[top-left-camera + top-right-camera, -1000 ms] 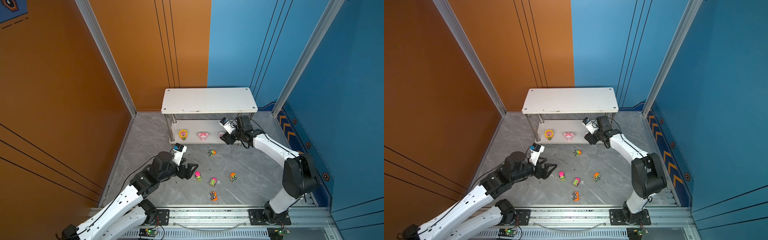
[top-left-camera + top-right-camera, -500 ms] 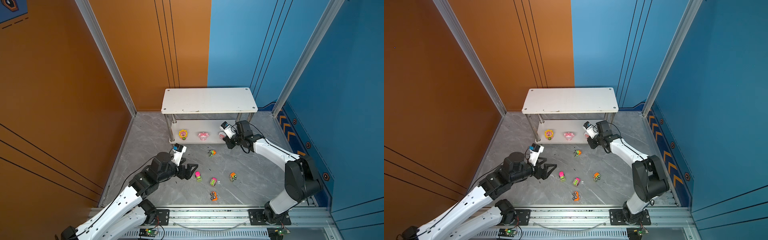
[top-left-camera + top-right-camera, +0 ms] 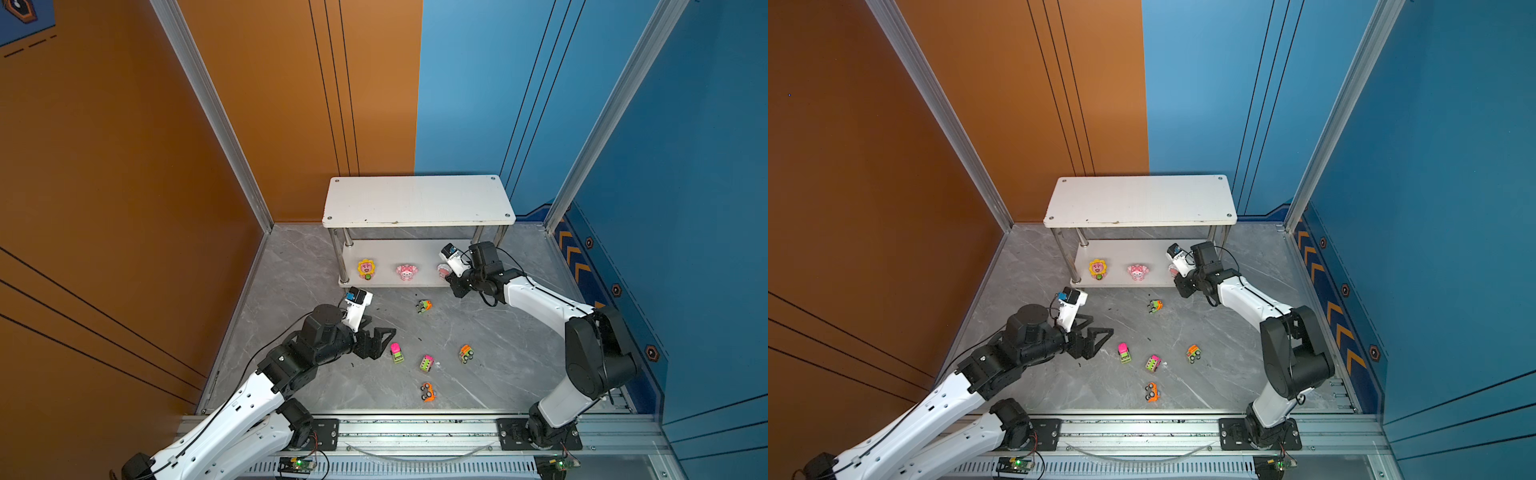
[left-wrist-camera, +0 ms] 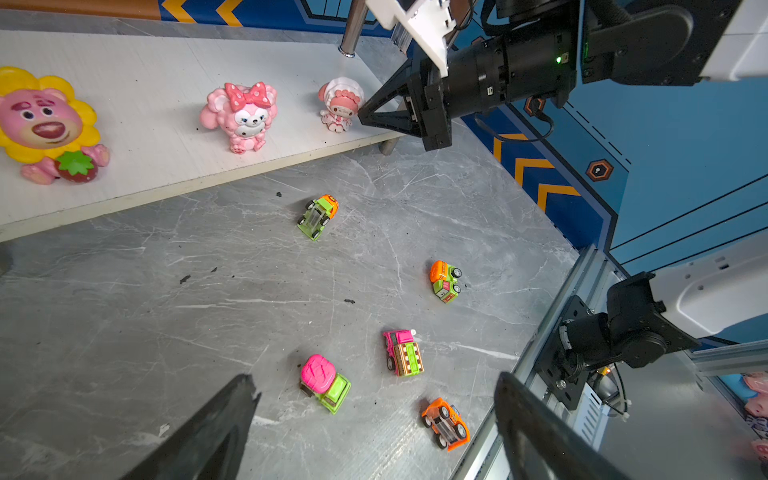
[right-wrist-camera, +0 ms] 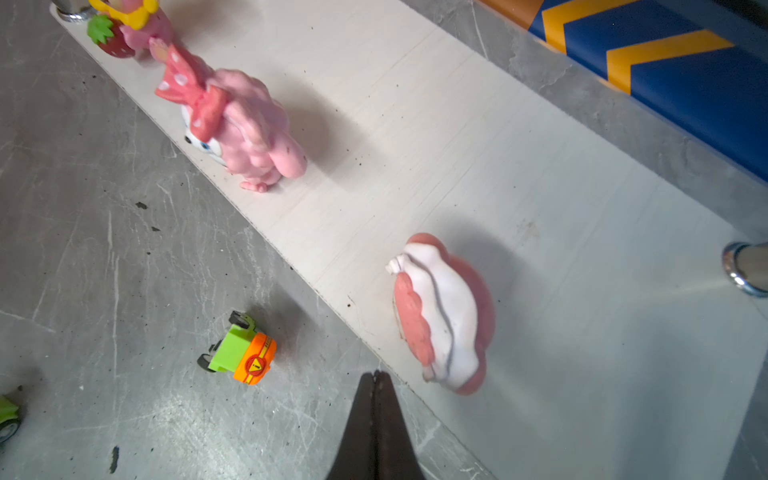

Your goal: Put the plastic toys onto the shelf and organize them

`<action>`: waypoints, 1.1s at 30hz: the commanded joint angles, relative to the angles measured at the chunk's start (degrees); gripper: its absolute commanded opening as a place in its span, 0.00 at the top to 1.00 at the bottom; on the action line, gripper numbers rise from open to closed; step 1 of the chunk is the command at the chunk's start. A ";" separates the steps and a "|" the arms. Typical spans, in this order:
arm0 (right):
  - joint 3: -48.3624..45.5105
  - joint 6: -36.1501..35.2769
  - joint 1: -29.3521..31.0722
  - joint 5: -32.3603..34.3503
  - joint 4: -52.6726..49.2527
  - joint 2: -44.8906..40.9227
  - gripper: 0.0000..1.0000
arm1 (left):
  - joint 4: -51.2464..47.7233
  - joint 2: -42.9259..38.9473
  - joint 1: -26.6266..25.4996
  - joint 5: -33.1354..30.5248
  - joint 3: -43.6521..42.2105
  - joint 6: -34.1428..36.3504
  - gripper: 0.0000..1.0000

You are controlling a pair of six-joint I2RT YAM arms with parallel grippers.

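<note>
The shelf (image 3: 417, 199) stands at the back, and three plastic toys stand in a row on its lower board (image 4: 166, 83). They are a sunflower bear (image 3: 366, 269), a pink figurine with a bow (image 3: 406, 272) and a small bonnet figurine (image 4: 340, 104). Several toy cars lie on the floor: green-orange (image 3: 423, 306), pink-green (image 3: 397, 353), pink (image 3: 427, 363), orange-green (image 3: 466, 353) and orange (image 3: 427, 391). My right gripper (image 5: 376, 374) is shut on nothing, at the board's front edge beside the bonnet figurine (image 5: 444, 316). My left gripper (image 4: 376, 380) stands open over the floor, the pink-green car (image 4: 324, 382) just ahead of it.
Chrome posts (image 3: 344, 259) hold up the shelf's top board, which carries nothing. An aluminium rail (image 3: 415, 428) with both arm bases runs along the floor's front edge. Orange and blue walls close in the sides and back.
My right gripper's jaws have closed on nothing, and it has drawn back a little from the bonnet figurine toward the floor. The left arm has not moved.
</note>
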 commanded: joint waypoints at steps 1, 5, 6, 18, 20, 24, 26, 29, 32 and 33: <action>1.70 0.99 -0.51 1.95 0.49 1.20 1.00 | 0.27 -0.62 0.36 0.47 -0.88 0.05 0.09; 2.08 1.04 -0.90 2.27 0.40 1.55 1.00 | 0.35 -0.41 0.38 0.49 -0.93 0.06 0.09; 2.26 0.93 -0.98 2.32 0.31 1.62 1.00 | 0.36 -0.33 0.38 0.48 -0.99 0.05 0.09; 4.37 0.69 -2.43 3.64 -0.33 3.21 1.00 | 0.37 -0.18 0.40 0.25 -1.11 0.01 0.08; 4.58 0.59 -2.56 3.73 -0.55 3.27 1.00 | 0.29 -0.18 0.39 0.23 -1.11 -0.03 0.08; 4.36 0.69 -2.68 3.41 -0.55 2.74 1.00 | 0.31 -0.18 0.39 0.21 -1.09 -0.03 0.08; 3.80 1.02 -2.55 3.18 -0.56 2.17 1.00 | 0.45 -0.18 0.41 0.07 -1.11 -0.03 0.08; 1.85 1.60 -1.70 3.74 -0.19 0.36 1.00 | 0.44 -0.18 0.45 -0.10 -0.92 -0.03 0.08; -1.63 3.23 -0.25 5.36 1.19 -2.73 1.00 | 0.06 -0.59 0.42 -1.16 -0.70 -0.03 0.09; -3.00 3.97 0.41 6.33 1.96 -3.97 1.00 | -0.12 -0.80 0.47 -1.84 -0.59 -0.10 0.09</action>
